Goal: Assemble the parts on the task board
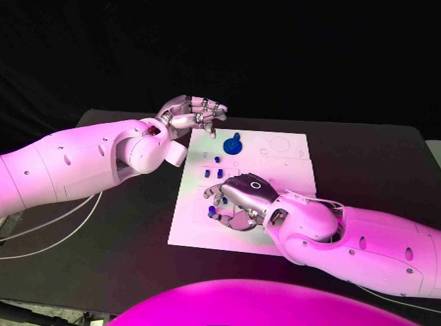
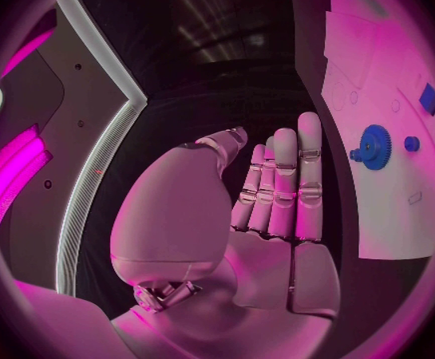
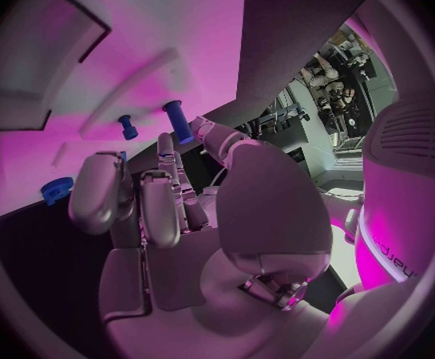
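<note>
The left hand (image 1: 191, 112) hovers off the board's (image 1: 284, 170) far-left corner, fingers loosely curled, holding nothing. The right hand (image 1: 242, 197) hovers over the board's middle among small blue parts (image 1: 214, 174); whether it grips one I cannot tell. A blue gear (image 1: 233, 145) lies near the far edge.

Light colour: magenta-pink wash over both arms and the board (image 1: 279, 178).
Brightness: arms and board bright; table (image 1: 113, 244) and backdrop near black.
Glare: left arm (image 1: 54, 170) close to blown out; bright pink strip at the rim of the left wrist view.
Shadows: soft dark patch on the board under the right hand (image 1: 242, 197).
Distortion: wrist views fisheye, board edges bowed, dark frame around each circle.
Focus: near palms slightly soft.
</note>
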Robot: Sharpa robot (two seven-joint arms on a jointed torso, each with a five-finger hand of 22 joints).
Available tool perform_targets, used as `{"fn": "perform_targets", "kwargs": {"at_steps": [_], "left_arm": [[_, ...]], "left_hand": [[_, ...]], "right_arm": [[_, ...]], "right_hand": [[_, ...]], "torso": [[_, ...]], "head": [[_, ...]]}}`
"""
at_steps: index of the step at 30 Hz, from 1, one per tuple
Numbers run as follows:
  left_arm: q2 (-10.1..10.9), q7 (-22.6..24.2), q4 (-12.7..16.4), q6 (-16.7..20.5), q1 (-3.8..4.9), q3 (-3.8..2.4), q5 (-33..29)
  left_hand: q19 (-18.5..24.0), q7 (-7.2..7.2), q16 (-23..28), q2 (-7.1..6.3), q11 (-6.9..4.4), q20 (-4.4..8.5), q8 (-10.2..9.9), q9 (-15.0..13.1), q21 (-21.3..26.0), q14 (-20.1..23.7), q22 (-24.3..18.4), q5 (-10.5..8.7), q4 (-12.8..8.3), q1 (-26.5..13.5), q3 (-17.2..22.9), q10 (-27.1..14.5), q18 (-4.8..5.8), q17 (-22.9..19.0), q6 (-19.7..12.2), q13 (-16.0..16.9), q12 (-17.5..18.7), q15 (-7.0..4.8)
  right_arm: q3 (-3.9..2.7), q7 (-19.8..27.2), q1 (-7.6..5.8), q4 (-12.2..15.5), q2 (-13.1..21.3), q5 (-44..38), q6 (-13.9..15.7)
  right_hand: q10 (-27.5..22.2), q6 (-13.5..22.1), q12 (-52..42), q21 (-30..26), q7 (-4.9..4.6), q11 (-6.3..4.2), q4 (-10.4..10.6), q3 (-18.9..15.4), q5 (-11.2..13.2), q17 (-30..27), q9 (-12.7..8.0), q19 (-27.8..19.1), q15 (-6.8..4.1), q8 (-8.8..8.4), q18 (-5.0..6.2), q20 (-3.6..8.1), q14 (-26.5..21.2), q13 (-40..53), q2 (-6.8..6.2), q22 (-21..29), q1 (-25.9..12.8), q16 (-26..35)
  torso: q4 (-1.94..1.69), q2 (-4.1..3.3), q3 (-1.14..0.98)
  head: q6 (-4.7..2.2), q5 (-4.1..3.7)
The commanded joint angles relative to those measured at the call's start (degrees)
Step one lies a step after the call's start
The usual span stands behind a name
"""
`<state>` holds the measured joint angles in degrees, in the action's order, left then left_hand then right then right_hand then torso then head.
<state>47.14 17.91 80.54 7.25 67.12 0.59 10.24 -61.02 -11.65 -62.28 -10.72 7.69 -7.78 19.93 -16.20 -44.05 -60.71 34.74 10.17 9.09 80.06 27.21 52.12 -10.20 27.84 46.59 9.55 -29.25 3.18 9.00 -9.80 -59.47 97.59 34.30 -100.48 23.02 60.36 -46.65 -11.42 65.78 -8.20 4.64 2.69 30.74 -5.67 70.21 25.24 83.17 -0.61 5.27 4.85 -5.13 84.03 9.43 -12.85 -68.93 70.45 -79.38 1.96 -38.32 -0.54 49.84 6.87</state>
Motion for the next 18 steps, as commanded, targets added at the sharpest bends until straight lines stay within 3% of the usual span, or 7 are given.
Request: {"fn": "perform_targets", "kwargs": {"at_steps": [1, 8, 12, 14, 15, 16, 18], "left_arm": [[0.0, 0.2, 0.0, -0.9, 0.03, -0.03, -0.2], [0.1, 0.2, -0.1, -1.0, 0.02, 0.06, -0.2], [0.4, 0.2, -0.1, -1.1, 0.02, 0.3, -0.2], [0.6, 0.2, -0.1, -1.0, 0.01, 0.43, -0.2], [0.7, 0.2, -0.1, -1.0, 0.01, 0.47, -0.2], [0.8, 0.2, -0.1, -1.0, 0.01, 0.52, -0.3], [0.9, 0.2, -0.1, -1.0, -0.03, 0.58, -0.3]], "left_hand": [[-0.2, -0.04, 0.0, 0.08, -0.06, -0.24, 0.2, -0.1, 0.4, 0.5, -0.1, 0.15, 0.1, 0.3, 0.2, -0.5, -0.37, -0.1, -0.5, 0.1, -0.4, -0.04], [-0.2, -0.04, 0.0, 0.08, -0.06, -0.24, 0.2, -0.1, 0.4, 0.5, -0.1, 0.15, 0.1, 0.3, 0.2, -0.5, -0.37, -0.1, -0.5, 0.1, -0.4, -0.04], [-0.2, -0.04, 0.0, 0.08, -0.06, -0.24, 0.2, -0.1, 0.4, 0.5, -0.1, 0.15, 0.1, 0.3, 0.2, -0.5, -0.37, -0.1, -0.5, 0.1, -0.4, -0.04], [-0.2, -0.03, -0.1, 0.07, -0.06, -0.24, 0.2, -0.1, 0.4, 0.5, -0.1, 0.15, 0.0, 0.3, 0.2, -0.5, -0.37, -0.1, -0.5, 0.1, -0.5, -0.04], [-0.2, -0.03, -0.1, 0.07, -0.06, -0.24, 0.2, -0.1, 0.4, 0.5, -0.1, 0.15, 0.0, 0.3, 0.2, -0.5, -0.37, -0.1, -0.5, 0.1, -0.5, -0.04], [-0.2, -0.03, -0.1, 0.07, -0.06, -0.24, 0.2, -0.1, 0.4, 0.5, -0.1, 0.15, 0.0, 0.3, 0.2, -0.5, -0.37, -0.1, -0.5, 0.1, -0.5, -0.04], [-0.2, -0.03, -0.1, 0.04, -0.06, -0.24, 0.2, -0.1, 0.4, 0.5, -0.1, 0.14, 0.1, 0.3, 0.2, -0.5, -0.37, -0.1, -0.5, 0.1, -0.5, -0.04]], "right_arm": [[-0.21, 2.7, -0.17, 2.0, 2.2, 1.2, 5.8], [-0.96, 8.5, -2.42, 6.2, 10.4, 14.1, 9.2], [-1.16, 9.5, -4.4, 7.6, 16.3, 25.7, 6.6], [-1.21, 8.7, -5.23, 8.3, 19.7, 30.4, 4.5], [-1.22, 8.0, -5.51, 8.6, 21.3, 31.9, 3.2], [-1.23, 7.1, -5.73, 8.9, 22.9, 33.0, 2.2], [-1.2, 5.6, -5.98, 9.4, 25.1, 33.9, 0.6]], "right_hand": [[-0.5, 0.3, -0.4, -0.2, -0.08, 0.03, 0.0, -0.6, -0.4, -0.1, 0.0, -0.5, 0.37, -0.16, 0.64, -0.07, 1.9, 0.1, -0.58, 0.0, -0.1, 0.1], [5.1, -5.6, -6.1, 0.4, -1.53, 0.26, 1.0, -1.2, -1.4, -0.3, 0.8, 0.1, 0.52, 2.95, 0.44, -0.14, 1.8, 2.3, 1.8, -0.6, 0.6, 0.3], [10.6, -8.2, -13.1, 3.0, 0.13, -1.62, 2.1, -3.2, -1.4, 1.8, 1.6, 1.0, -0.81, 5.28, 0.02, 0.77, 2.5, 6.8, 2.2, -2.9, -0.2, -1.1], [12.4, -9.8, -28.6, 5.0, 1.98, -3.26, 3.0, -5.8, -3.1, 2.2, 3.6, 1.8, -2.21, 8.41, -0.43, 2.11, 2.8, 20.7, 2.46, -4.7, -0.8, -1.5], [13.1, -9.6, -39.2, 5.9, 2.36, -2.86, 3.6, -6.6, -3.3, 3.3, 4.7, 2.0, -2.69, 9.59, -0.61, 2.45, 3.1, 32.4, 2.66, -5.4, -1.2, -2.2], [14.9, -9.1, -51.7, 6.9, 2.76, -3.9, 4.1, -7.3, -3.7, 4.8, 6.5, 2.4, -3.21, 11.52, -0.92, 2.55, 3.4, 46.3, 3.07, -6.4, -0.8, -3.2], [20.5, -9.0, -65.5, 9.3, 3.31, -4.07, 6.0, -8.3, -3.6, 8.9, 9.3, 3.1, -3.0, 14.25, -1.34, 3.07, 4.1, 63.0, 3.94, -8.6, -2.0, -5.4]], "torso": [[0.13, 0.07, 0.05], [0.21, 0.26, 0.06], [0.66, 0.44, -0.05], [1.02, 0.64, -0.07], [1.18, 0.73, -0.06], [1.29, 0.8, -0.06], [1.53, 0.91, -0.12]], "head": [[-0.06, -0.16], [-0.85, -1.28], [-1.24, -1.85], [-1.39, -2.17], [-1.42, -2.33], [-1.41, -2.48], [-1.48, -2.82]]}}
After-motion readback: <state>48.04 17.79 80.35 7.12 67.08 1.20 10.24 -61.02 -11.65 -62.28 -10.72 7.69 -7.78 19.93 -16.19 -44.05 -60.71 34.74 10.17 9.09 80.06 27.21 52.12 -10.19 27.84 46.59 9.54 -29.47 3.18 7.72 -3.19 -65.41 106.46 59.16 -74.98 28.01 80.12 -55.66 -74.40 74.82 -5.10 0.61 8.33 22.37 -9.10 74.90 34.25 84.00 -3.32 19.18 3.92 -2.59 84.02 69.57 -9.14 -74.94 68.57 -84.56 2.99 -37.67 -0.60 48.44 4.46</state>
